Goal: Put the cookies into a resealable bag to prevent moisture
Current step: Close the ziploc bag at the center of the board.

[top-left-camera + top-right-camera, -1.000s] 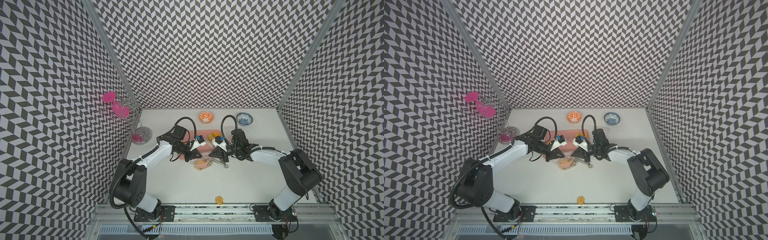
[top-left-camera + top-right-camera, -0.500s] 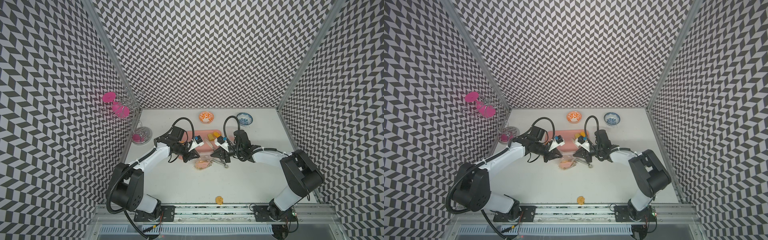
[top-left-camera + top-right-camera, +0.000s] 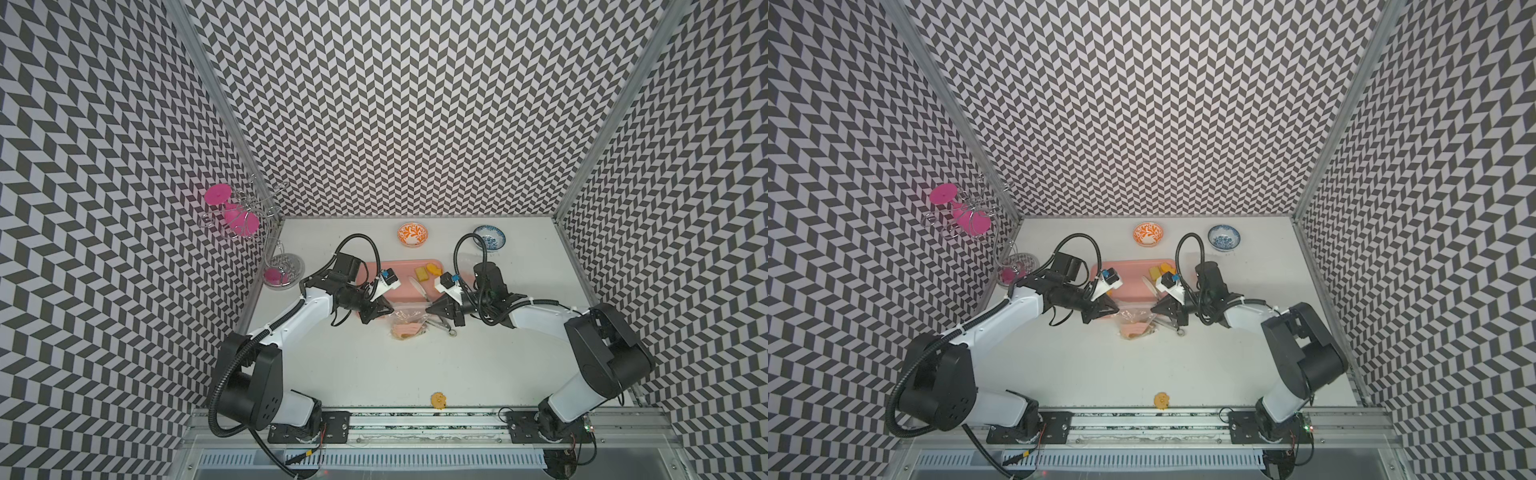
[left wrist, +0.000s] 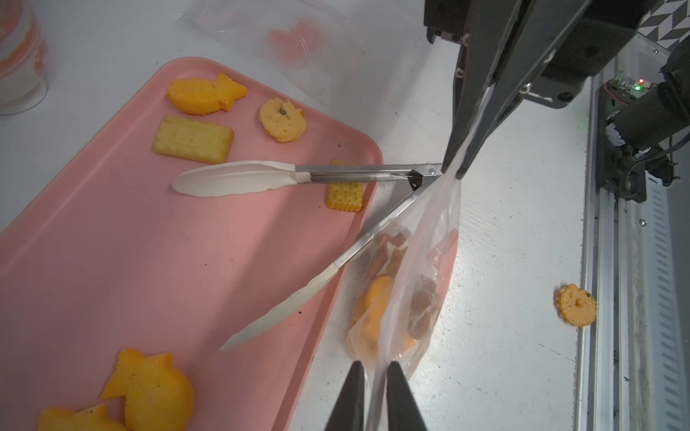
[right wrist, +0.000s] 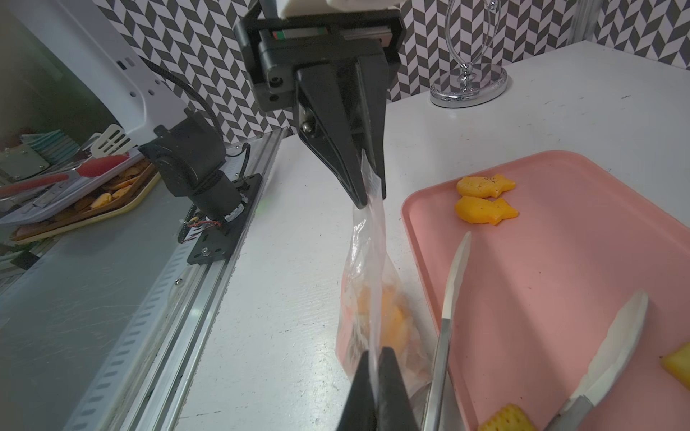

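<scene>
A clear resealable bag (image 3: 409,328) (image 3: 1136,328) lies on the white table just in front of the pink tray (image 3: 399,268). It holds several orange and brown cookies (image 4: 377,298). My left gripper (image 3: 390,311) (image 4: 373,364) is shut on one end of the bag's top edge. My right gripper (image 3: 428,311) (image 5: 373,350) is shut on the other end, so the edge (image 5: 375,239) is stretched taut between them. More cookies stay on the tray: fish (image 4: 205,95), round (image 4: 282,119) and rectangular (image 4: 193,139). One round cookie (image 3: 439,401) lies alone near the table's front edge.
Metal tongs with white tips (image 4: 358,175) lie open across the tray's corner, beside the bag. An orange bowl (image 3: 412,234) and a blue bowl (image 3: 489,238) stand at the back. A wire stand with pink glasses (image 3: 237,212) occupies the back left corner.
The two grippers have drawn slightly apart, pulling the bag's top edge taut between them. The bag and cookies have stayed in place.
</scene>
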Robot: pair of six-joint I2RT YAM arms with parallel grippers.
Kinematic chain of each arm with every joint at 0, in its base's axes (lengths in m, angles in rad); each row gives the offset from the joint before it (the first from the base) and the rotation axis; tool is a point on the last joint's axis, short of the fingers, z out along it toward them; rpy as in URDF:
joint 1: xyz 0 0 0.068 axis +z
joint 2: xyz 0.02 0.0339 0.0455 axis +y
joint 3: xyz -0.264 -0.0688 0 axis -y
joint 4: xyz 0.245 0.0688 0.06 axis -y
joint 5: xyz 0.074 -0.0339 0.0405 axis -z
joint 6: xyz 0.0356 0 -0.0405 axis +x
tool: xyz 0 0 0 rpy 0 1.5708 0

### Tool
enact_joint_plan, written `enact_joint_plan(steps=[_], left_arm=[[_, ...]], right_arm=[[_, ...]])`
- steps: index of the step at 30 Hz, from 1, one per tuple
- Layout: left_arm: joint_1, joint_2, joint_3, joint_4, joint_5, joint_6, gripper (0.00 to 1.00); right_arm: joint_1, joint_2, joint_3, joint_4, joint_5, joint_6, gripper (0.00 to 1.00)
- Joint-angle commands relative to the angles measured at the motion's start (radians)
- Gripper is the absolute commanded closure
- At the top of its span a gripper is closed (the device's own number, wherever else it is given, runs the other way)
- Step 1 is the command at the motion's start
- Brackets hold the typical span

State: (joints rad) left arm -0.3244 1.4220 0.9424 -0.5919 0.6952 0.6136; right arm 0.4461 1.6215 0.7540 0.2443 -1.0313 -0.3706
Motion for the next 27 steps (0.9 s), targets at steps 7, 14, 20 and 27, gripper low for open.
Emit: enact_joint_plan(steps=[7, 14, 20, 27], left_arm=[[0.010, -0.018, 0.017, -0.017, 0.056, 0.017, 1.00], [-0.003, -0.003, 0.057, -0.060, 0.090, 0.032, 1.00], [-0.004, -0.005, 0.059, -0.064, 0.105, 0.037, 1.00], [-0.002, -0.011, 0.052, -0.057, 0.115, 0.036, 1.00]], right_arm=[[0.013, -0.047, 0.022, 0.051, 0.066, -0.001, 0.81], [0.142, -0.030, 0.134, -0.082, 0.279, -0.157, 0.46], [0.178, 0.077, 0.258, -0.187, 0.296, -0.209, 0.53], [0.189, 0.116, 0.310, -0.241, 0.299, -0.221, 0.82]])
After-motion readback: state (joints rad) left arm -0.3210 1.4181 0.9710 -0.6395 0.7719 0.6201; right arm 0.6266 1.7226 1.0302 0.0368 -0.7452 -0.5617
